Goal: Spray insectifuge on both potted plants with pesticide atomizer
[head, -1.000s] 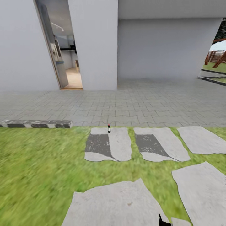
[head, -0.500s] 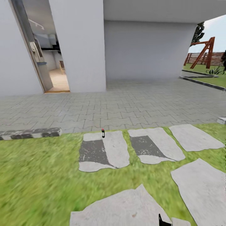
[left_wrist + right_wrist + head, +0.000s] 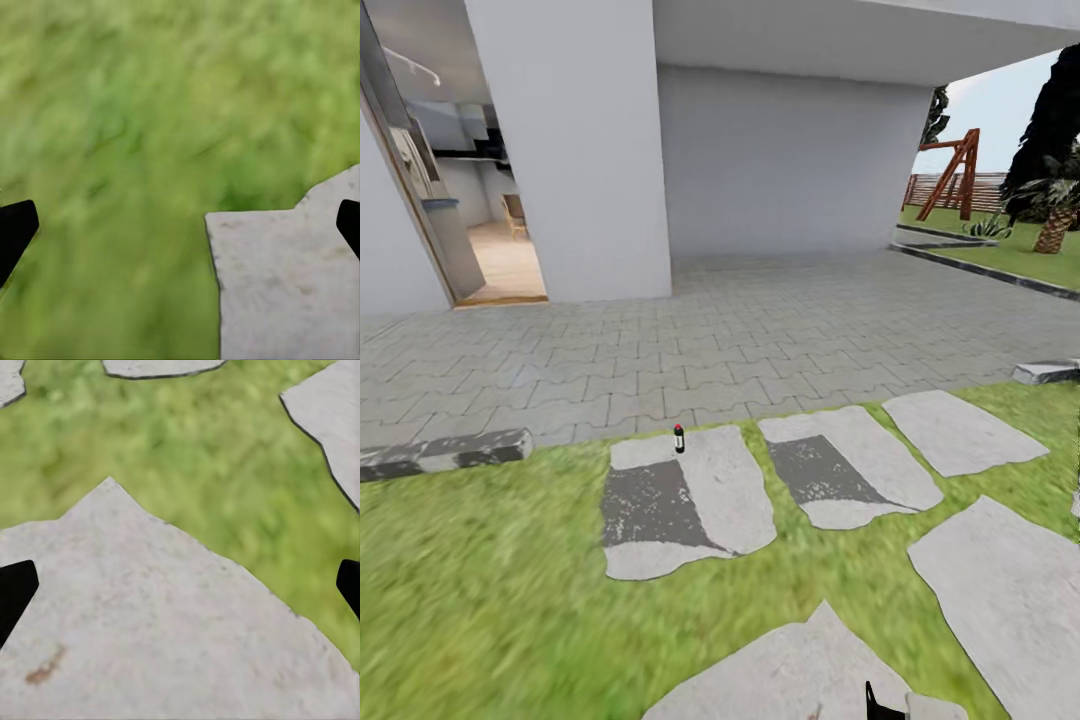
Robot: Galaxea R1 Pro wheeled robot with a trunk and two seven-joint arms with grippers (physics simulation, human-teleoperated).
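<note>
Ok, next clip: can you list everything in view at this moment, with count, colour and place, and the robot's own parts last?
pesticide atomizer: one, dark with white band and red top, upright at the far edge of a stepping stone.
stepping stones: at least five, pale grey, two with dark patches, set in the lawn.
lawn: green, across the near ground.
paving: grey interlocking bricks, beyond the lawn.
kerb stones: two, grey, at the lawn's far edge, left and right.
house wall: white, behind the paving.
doorway: one, open, far left.
swing frame: one, reddish-brown, far right.
palm: one, far right.
left gripper: black fingertips apart, over grass and stone.
right gripper: black fingertips apart, over stone.
</note>
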